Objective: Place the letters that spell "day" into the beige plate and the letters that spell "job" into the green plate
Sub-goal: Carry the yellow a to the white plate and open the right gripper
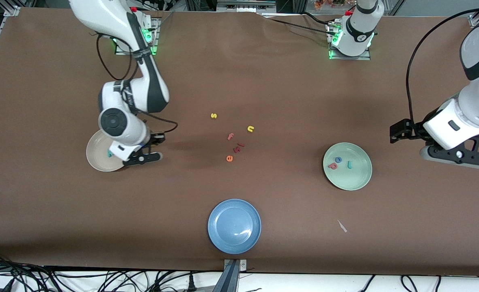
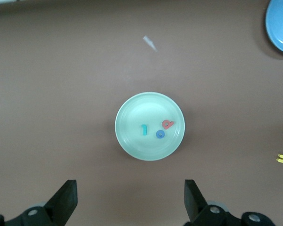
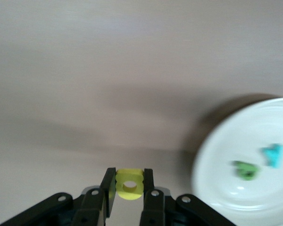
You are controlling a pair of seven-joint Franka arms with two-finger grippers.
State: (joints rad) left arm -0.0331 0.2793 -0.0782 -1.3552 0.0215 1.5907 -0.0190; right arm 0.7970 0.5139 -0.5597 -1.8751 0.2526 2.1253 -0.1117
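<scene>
- "Job" looks finished: the red letter [image 2: 168, 124], blue "o" [image 2: 160, 134] and teal hook [image 2: 144, 129] all lie in the green plate [image 2: 132, 141], off to one side of the left gripper [image 2: 130, 200].
- That left gripper hangs with jaws wide and empty, off the plate's rim toward the left arm's end of the table; this arm is waiting.
- "Day" is two thirds there: a green letter [image 3: 246, 170] and a teal "y" [image 3: 273, 156] already sit in the beige plate [image 3: 226, 188].
- The right gripper [image 3: 129, 184] is clamped on the yellow letter [image 3: 129, 184], over the table just beside that plate's rim.
- Left to do, by my reading: carry it over the rim and let go.
- Strays "s" [image 1: 213, 116], "n" [image 1: 251, 129], "f" [image 1: 230, 136] and "e" [image 1: 229, 158] lie mid-table, well away from both grippers.
- The blue plate [image 1: 234, 226] is off alone; nothing blocks the drop.
</scene>
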